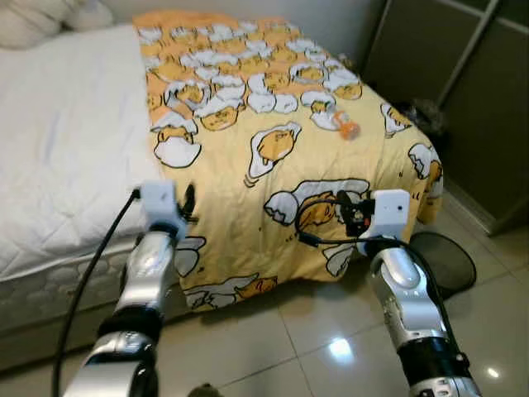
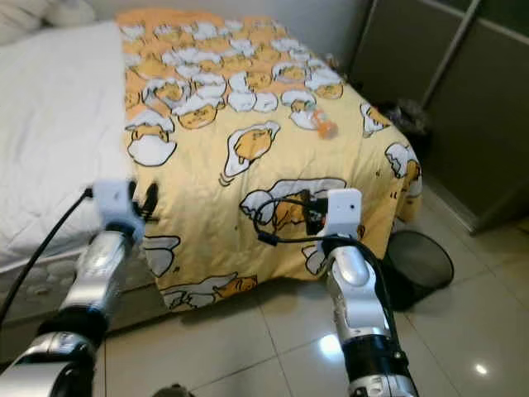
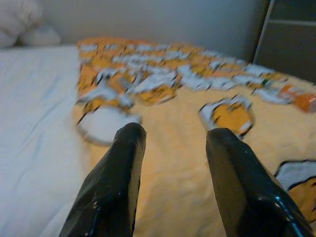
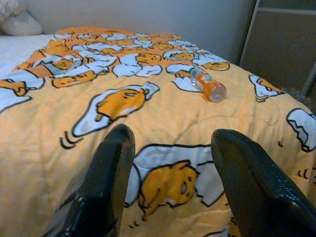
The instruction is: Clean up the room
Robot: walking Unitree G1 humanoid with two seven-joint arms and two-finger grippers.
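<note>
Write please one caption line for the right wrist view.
Open right pincer above the yellow blanket, facing a small orange bottle lying on it.

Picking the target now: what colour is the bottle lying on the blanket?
Orange with a pale neck end; the bottle shows best in the right wrist view.

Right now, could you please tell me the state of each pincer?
Left pincer: open, holding nothing, above the blanket.
Right pincer: open, holding nothing.

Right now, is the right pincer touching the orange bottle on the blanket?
Apart. The right wrist view shows the open right pincer short of the orange bottle, with yellow blanket between them.
</note>
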